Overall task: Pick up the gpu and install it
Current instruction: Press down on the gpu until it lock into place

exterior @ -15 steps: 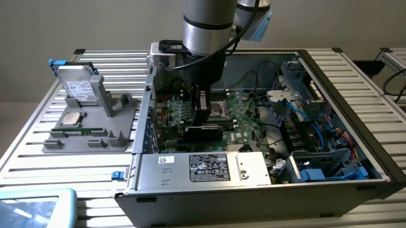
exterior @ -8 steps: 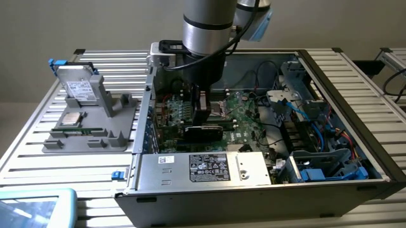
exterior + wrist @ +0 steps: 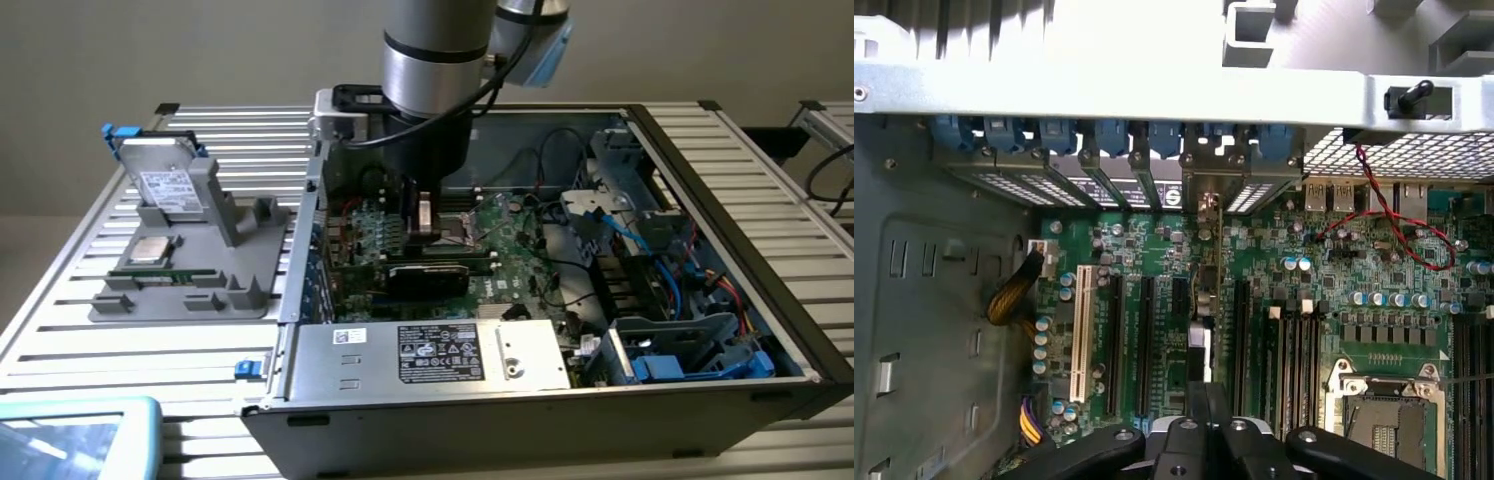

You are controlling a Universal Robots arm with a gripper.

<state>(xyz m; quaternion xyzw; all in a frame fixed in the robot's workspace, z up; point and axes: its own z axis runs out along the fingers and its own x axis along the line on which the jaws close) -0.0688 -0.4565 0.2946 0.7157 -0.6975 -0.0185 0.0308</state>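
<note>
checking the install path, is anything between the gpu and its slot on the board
Nothing visible does. The gripper has its jaws shut on nothing; the gpu stands edge-on right at the motherboard, between the black expansion slots. Whether it is fully seated cannot be told.

I've got the open grey metal computer case [image 3: 747, 180] lying on its side on the slatted aluminium surface [image 3: 54, 310]. Inside I see the green motherboard [image 3: 1334, 280] with its black expansion slots [image 3: 1144, 340], an empty silver processor socket [image 3: 1384, 410] and a red wire [image 3: 1394, 230]. The silver power supply box with a black label [image 3: 441, 355] sits at the near wall. Toward the exterior view's left, a grey plastic holder [image 3: 200, 270] carries a silver hard drive with white label [image 3: 167, 185].
</note>
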